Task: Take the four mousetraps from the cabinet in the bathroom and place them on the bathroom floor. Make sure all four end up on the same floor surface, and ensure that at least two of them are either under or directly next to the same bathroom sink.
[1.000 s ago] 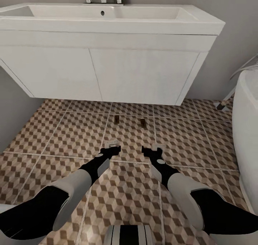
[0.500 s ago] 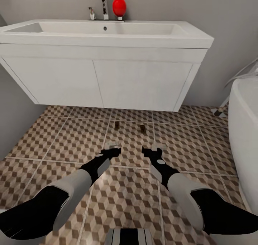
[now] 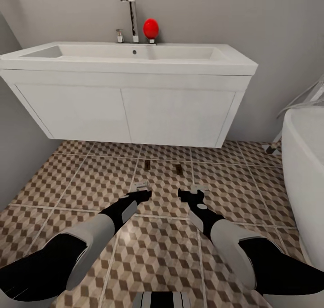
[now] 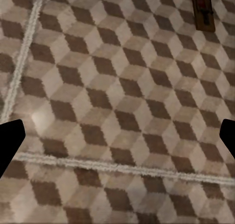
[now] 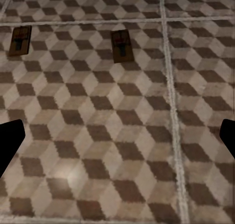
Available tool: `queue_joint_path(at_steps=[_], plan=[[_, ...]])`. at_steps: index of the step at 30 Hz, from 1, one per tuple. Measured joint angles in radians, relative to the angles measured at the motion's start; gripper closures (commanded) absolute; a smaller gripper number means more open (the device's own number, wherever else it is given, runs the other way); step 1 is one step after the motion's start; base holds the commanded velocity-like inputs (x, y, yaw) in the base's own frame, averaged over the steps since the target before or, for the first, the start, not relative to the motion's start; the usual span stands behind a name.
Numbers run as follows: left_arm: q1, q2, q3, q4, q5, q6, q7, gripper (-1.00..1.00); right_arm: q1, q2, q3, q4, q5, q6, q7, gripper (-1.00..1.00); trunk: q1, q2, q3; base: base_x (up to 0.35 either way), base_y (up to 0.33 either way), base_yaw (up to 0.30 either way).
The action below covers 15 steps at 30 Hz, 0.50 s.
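1. The bathroom floor, cube-patterned tile with pale grout, runs unbroken from the robot's base to the wall under the basin. Judgement: anything set down here is on the same surface, so that condition is easy to meet. Releases should be made low and flat so nothing skids.

2. The sink is wall-hung at the far side, with open floor beneath it. A white bathtub stands at the right. Judgement: keep the right arm clear of the tub's rim when turning.

3. The left gripper and the right gripper hang low over the tiles, side by side and near the robot. In both wrist views the fingertips sit at opposite edges with bare tile between them. The jaws of each are spread wide and carry nothing.

4. Two mousetraps lie flat on the floor, one to the left and one to the right. They sit a little apart, beyond the grippers and just in front of the sink's near edge. Judgement: these likely satisfy the "next to the sink" clause and need no nudging.

5. Two pale shapes lie just beyond the fingertips in the head view. They are parts of the grippers, not traps. Judgement: confirm the count before backing away, and lift straight up to avoid dragging any trap.
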Motion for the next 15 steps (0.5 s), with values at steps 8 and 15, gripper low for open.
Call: queue_joint_path(at_steps=[8, 15], plan=[[0.000, 0.000, 0.021, 0.040, 0.001, 0.040, 0.003, -1.00, 0.000, 0.000, -0.002, 0.042, -0.001, 0.040, -0.002, -1.00, -0.004, 0.002, 0.031, 0.000, 0.000, 0.000], [0.000, 0.011, 0.066, 0.061, -0.002, 0.122, 0.006, -1.00, 0.001, 0.000, -0.001, 0.050, 0.000, 0.176, -0.002, -1.00, -0.007, 0.004, 0.058, 0.000, 0.000, 0.000]])
